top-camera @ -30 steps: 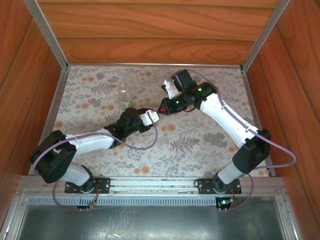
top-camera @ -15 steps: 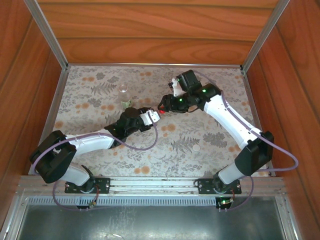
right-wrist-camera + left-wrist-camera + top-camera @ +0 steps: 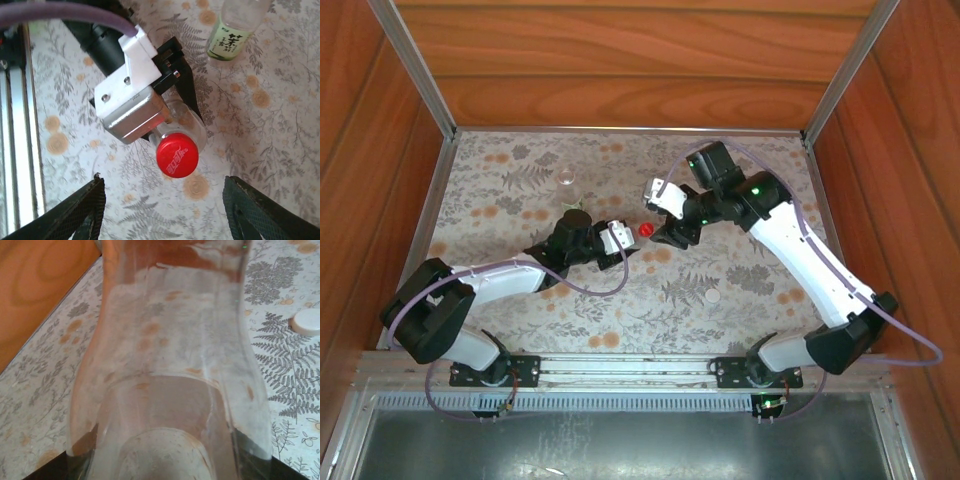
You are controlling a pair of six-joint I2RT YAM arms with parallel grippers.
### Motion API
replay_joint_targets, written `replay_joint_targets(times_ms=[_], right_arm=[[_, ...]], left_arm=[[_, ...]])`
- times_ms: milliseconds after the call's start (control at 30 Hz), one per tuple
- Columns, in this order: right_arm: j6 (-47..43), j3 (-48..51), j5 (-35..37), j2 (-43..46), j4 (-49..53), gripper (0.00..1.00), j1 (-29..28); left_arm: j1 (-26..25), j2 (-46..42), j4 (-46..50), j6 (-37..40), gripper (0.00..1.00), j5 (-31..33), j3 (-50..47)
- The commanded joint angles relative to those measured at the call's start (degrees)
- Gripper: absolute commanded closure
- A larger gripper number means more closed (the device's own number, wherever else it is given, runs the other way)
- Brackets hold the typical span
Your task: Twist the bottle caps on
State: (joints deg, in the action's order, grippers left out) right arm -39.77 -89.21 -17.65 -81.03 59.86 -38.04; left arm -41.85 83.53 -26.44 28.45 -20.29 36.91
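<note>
Left gripper [image 3: 618,237] is closed on the clear plastic bottle [image 3: 170,365], mid-table, which carries the round red plastic cap [image 3: 177,155]. Right gripper [image 3: 162,186] is open wide, its fingers on either side of the cap and clear of it. The floral tabletop [image 3: 500,170] lies bare to the near right.

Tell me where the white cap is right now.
In the overhead view the white cap lies flat on the tabletop, right of centre, about midway between the red cap and the right arm's base.
</note>
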Motion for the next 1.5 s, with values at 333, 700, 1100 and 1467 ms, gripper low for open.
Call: replay_joint_targets(times_ms=[333,700,1100,1467], right_arm=[[-10.7,-3.4,2.8,-5.8,4.1,0.39,-3.0],[-9.5,-3.2,1.7,-7.7,4.0,0.47,-3.1],[-8.0,-1.6,0.1,-7.6,2.4,0.66,-3.1],[10.0,-0.5,-2.5,-6.8,-3.5,0.67,-3.1]], left_arm=[[-0.1,-1.3,4.6,-0.5,0.49,-6.4,1.1],[-0.2,-2.8,5.3,-0.4,0.49,-6.1,0.8],[-0.3,-2.9,5.7,-1.3,0.49,-5.8,1.8],[-1.9,-2.5,6.0,0.3,0.49,15.3,4.2]])
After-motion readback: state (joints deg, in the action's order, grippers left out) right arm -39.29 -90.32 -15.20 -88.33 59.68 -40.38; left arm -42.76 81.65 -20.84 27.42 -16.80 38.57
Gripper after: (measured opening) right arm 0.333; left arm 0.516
